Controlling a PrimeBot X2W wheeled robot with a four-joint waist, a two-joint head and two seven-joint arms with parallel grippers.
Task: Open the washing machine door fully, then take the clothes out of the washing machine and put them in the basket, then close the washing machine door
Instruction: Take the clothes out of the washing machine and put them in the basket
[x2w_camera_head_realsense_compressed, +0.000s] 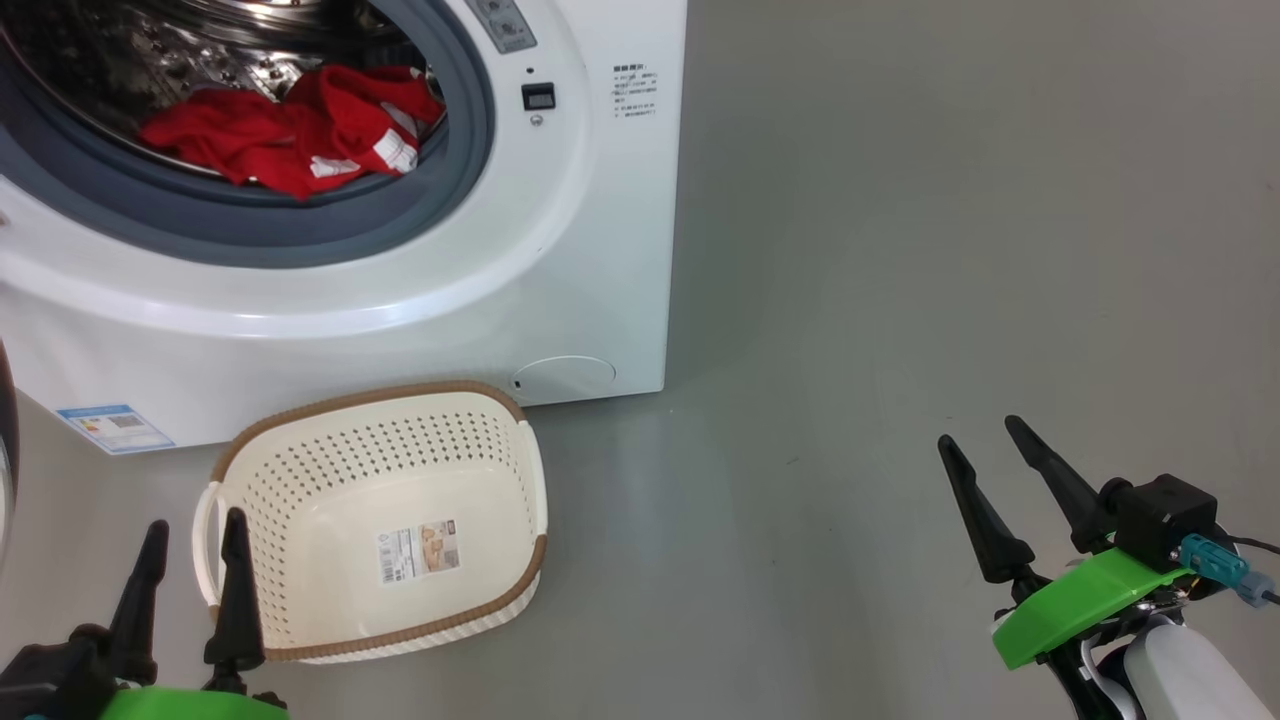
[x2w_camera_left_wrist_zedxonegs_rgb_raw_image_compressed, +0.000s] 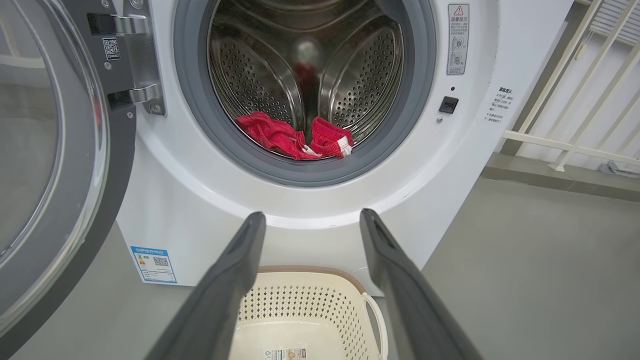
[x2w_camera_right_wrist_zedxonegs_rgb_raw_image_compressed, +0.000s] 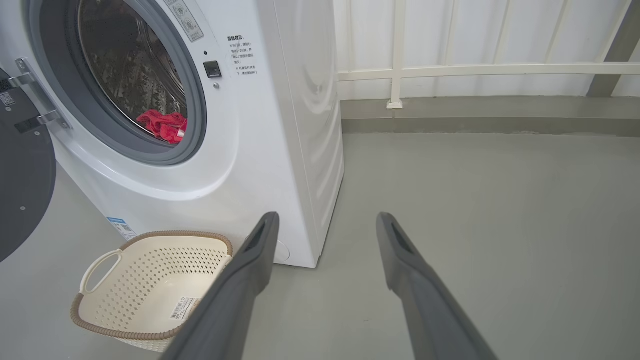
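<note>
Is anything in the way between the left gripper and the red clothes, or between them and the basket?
Nothing visible. The washing machine door is swung aside, clear of the opening; the clothes lie at the drum's front lip, ahead of the open left gripper. The basket stands on the floor below, empty but for its sticker.
</note>
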